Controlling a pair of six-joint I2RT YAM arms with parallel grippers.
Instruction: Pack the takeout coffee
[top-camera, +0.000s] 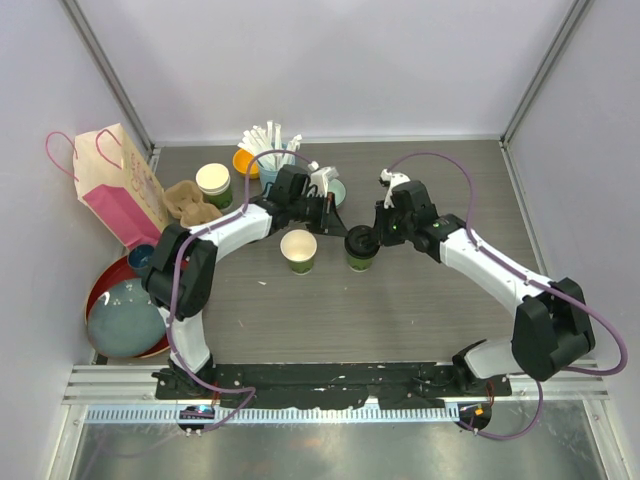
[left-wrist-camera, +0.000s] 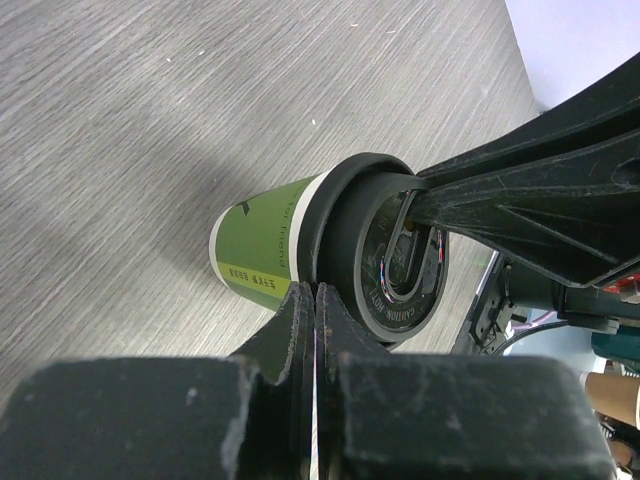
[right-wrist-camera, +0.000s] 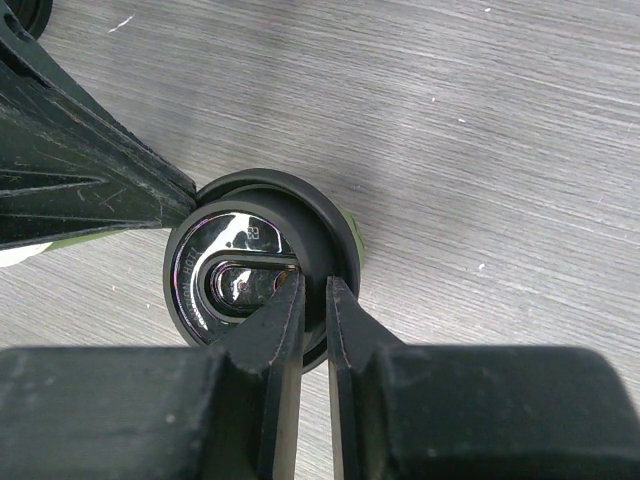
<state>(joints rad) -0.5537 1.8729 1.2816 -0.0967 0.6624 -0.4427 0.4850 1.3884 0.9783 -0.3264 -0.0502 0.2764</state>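
Lidded green cup (top-camera: 360, 258), centre of frame, black lid (right-wrist-camera: 230, 235) seated, right claw (right-wrist-camera: 313, 285) a slit apart pinching lid rim, left claw (left-wrist-camera: 315, 295) closed tight and empty, tips at lid edge, open green cup (top-camera: 298, 250) just left.

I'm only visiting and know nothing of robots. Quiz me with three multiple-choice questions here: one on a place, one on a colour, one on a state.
1. The pink paper bag stands: A far left; B far right; C centre.
2. The round plastic lid on the dark-green paper cup is: A white; B black; C red.
3. The neighbouring green paper cup is: A lidded; B tipped over; C open, upright.
Answers: A, beside the brown cardboard cup carrier; B, glossy black in both wrist views; C, its cream inside shows.
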